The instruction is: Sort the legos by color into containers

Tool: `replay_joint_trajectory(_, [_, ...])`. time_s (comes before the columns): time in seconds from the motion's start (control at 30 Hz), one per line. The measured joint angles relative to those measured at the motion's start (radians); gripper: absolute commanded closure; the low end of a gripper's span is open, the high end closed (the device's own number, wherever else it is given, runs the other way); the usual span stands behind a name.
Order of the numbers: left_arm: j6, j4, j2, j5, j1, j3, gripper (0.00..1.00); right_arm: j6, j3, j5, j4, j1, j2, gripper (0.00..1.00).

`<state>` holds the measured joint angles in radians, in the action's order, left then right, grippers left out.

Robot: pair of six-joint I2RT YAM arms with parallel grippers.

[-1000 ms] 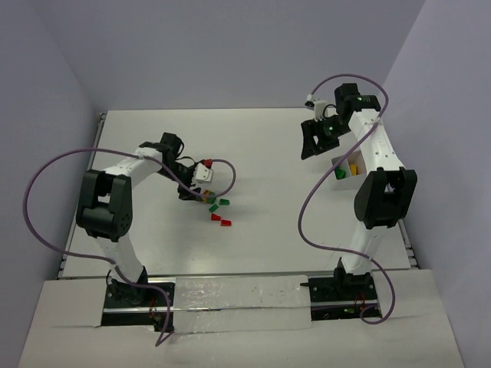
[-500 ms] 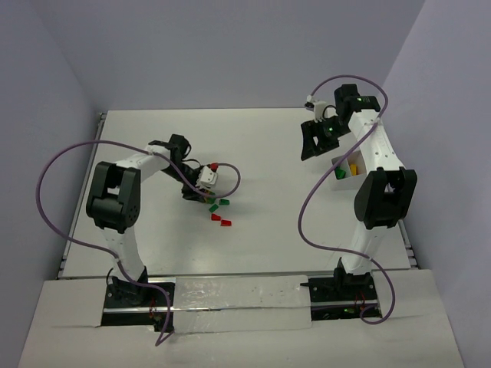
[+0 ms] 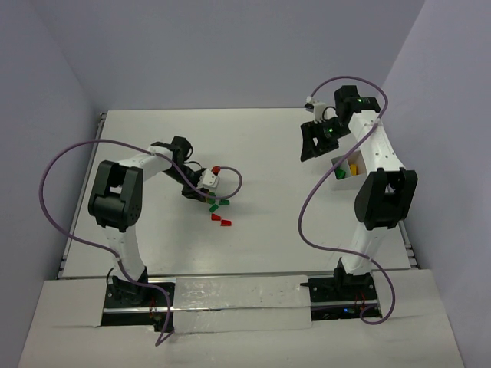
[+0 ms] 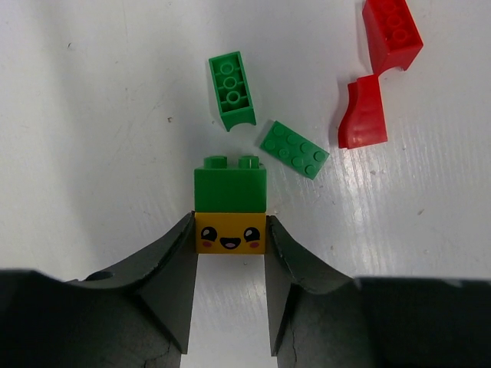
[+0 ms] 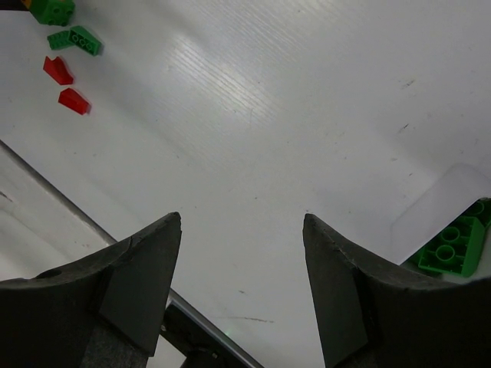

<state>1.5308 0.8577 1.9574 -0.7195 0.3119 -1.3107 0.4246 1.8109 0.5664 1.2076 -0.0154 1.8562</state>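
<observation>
In the left wrist view my left gripper (image 4: 230, 227) is shut on a yellow smiley-face lego (image 4: 230, 233) that has a green lego (image 4: 230, 184) stacked on it, on the table. Just beyond lie two loose green legos (image 4: 232, 90) (image 4: 294, 149) and two red legos (image 4: 391, 32) (image 4: 362, 113). From above, the left gripper (image 3: 194, 191) sits at the left edge of this cluster (image 3: 219, 211). My right gripper (image 3: 310, 144) hangs open and empty at the far right, next to the white containers tray (image 3: 340, 162), which holds green and yellow pieces. A green lego (image 5: 453, 247) shows in the tray corner.
Purple cables loop off both arms; the left one curls past the lego cluster (image 3: 234, 180). Walls close the table at the back and sides. The table's metal edge rail (image 5: 192, 330) shows below the right gripper (image 5: 242, 222).
The left gripper has closed on the yellow smiley lego, after the left arm came down slightly. The right arm has not moved.
</observation>
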Motion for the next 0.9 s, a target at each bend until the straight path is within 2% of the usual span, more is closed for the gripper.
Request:
replay_joint_trajectory(0.13, [0.000, -0.008, -0.006, 0.002, 0.002, 0.007, 0.80, -0.005, -0.008, 0.019, -0.006, 0.000, -0.006, 0.28])
replay_joint_trajectory(0.27, [-0.016, -0.019, -0.035, 0.032, 0.006, 0.022, 1.00, -0.036, -0.064, 0.107, -0.046, -0.003, -0.024, 0.28])
replay_joint_trajectory(0.37, [-0.101, -0.048, -0.102, 0.081, 0.008, 0.024, 1.00, -0.098, -0.201, 0.219, -0.139, -0.019, -0.077, 0.26])
replay_joint_trajectory(0.47, [-0.234, -0.088, -0.229, 0.111, 0.008, 0.024, 1.00, -0.159, -0.314, 0.314, -0.198, -0.070, -0.122, 0.16])
replay_joint_trajectory(0.5, [-0.288, -0.108, -0.287, 0.114, 0.009, 0.027, 1.00, -0.177, -0.328, 0.343, -0.215, -0.096, -0.128, 0.16])
replay_joint_trajectory(0.6, [-0.437, -0.161, -0.453, 0.113, 0.034, 0.046, 1.00, -0.228, -0.330, 0.426, -0.276, -0.175, -0.130, 0.14])
replay_joint_trajectory(0.7, [-0.599, -0.196, -0.558, 0.102, 0.094, 0.050, 1.00, -0.266, -0.310, 0.499, -0.307, -0.241, -0.129, 0.01])
replay_joint_trajectory(0.9, [-0.833, -0.253, -0.602, 0.140, 0.258, 0.090, 1.00, -0.343, -0.215, 0.637, -0.353, -0.315, -0.071, 0.00])
